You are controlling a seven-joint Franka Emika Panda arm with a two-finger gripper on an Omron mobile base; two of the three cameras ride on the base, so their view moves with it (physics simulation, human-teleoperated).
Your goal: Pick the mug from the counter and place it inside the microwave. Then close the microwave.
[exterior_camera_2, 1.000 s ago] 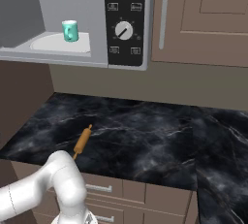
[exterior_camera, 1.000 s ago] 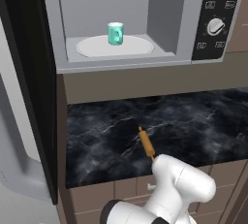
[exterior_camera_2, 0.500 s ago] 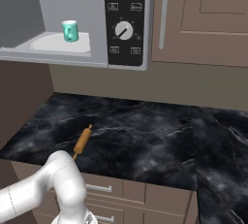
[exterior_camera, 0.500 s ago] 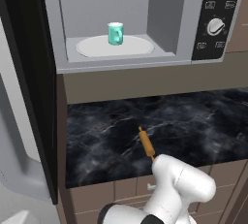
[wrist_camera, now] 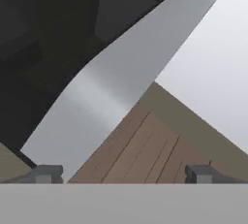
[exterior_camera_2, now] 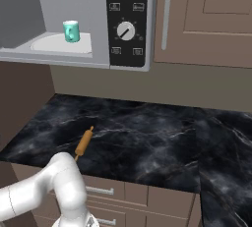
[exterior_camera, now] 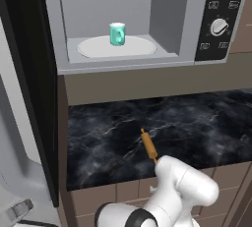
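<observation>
Nearest to me the arm [exterior_camera: 184, 186] is folded low in front of the counter [exterior_camera: 197, 132], its white elbow bulging up just below the front edge, above the brown drawers [exterior_camera_2: 142, 199]. Down at the hand, the gripper [wrist_camera: 123, 173] is released, its two dark fingertips [wrist_camera: 47, 173] set wide apart with nothing between them; they face a slanted grey edge that I take for the door [wrist_camera: 116, 87], with dark glass on one side and brown cabinet fronts beyond. On the counter itself a rolling pin [exterior_camera: 148, 145] lies flat near the front edge, just beyond the elbow, its length running away from me. Above the counter sits the microwave [exterior_camera: 174, 19], its door [exterior_camera: 29, 73] swung fully open to the left, dark and seen nearly edge-on. Inside, the mug [exterior_camera: 117, 34] stands upright on the white turntable [exterior_camera: 98, 49], toward the back of the plate and near its middle. To the right of the cavity is the black control panel [exterior_camera_2: 127, 22] with a white dial [exterior_camera_2: 126, 31] and small outlined buttons; whatever is printed on them is too small to read. Right of the microwave hangs a brown cabinet [exterior_camera_2: 216, 19] with a long pale handle [exterior_camera_2: 167, 10].
</observation>
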